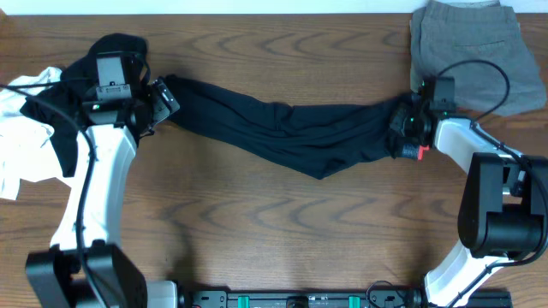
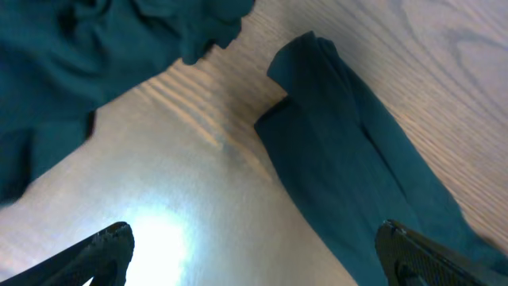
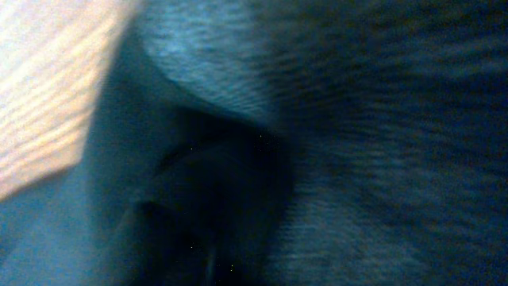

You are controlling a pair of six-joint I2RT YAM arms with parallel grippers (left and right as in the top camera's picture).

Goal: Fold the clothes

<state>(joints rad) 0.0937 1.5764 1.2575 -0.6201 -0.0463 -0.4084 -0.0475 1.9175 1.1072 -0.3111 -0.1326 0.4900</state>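
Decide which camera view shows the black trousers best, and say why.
Overhead: the trousers lie stretched out at full length. The left wrist view shows only one end of them. The right wrist view shows only blurred dark cloth, too close to identify.

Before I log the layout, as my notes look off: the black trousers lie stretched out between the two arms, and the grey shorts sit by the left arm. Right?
Not quite. The black trousers do lie stretched out between the two arms, but the grey shorts sit by the right arm, not the left. The overhead view shows it.
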